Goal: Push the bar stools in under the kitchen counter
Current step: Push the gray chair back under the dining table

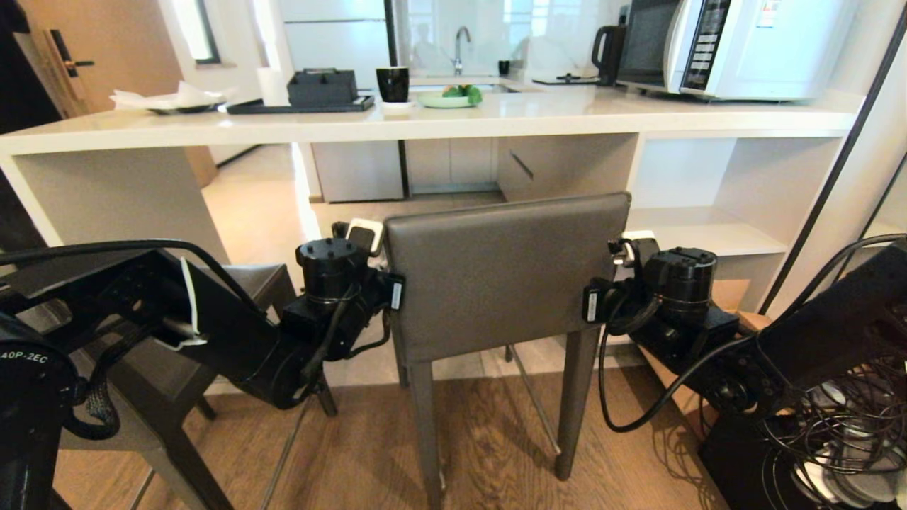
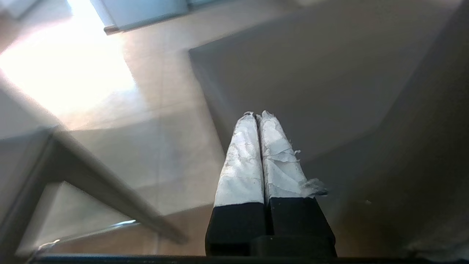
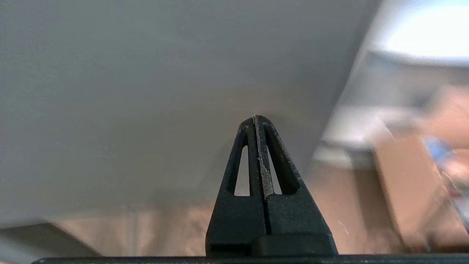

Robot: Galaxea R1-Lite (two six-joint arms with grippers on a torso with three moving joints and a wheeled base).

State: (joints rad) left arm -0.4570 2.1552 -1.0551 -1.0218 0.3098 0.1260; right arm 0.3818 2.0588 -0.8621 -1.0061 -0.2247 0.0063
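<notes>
Pushing not finished: the middle stool [image 1: 504, 273] stands clear of the tabletop [image 1: 439, 117], backrest toward the robot, seat not yet under the slab. Second stool [image 1: 212, 312] at left is also out. Left gripper [image 1: 363, 237] and right gripper [image 1: 627, 248] flank the backrest, fingers [image 2: 256, 157] pressed together, holding nothing. On the tabletop: bowl [image 1: 448, 100] with greens, black cup [image 1: 392, 83].

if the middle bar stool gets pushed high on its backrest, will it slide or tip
The bar stool may tip before it slides: it is tall on slim legs. Its legs stand on wood floor, so it should probably slide if pushed steadily. The left gripper and right gripper, both shut, flank the backrest, which should spread the push evenly.
</notes>
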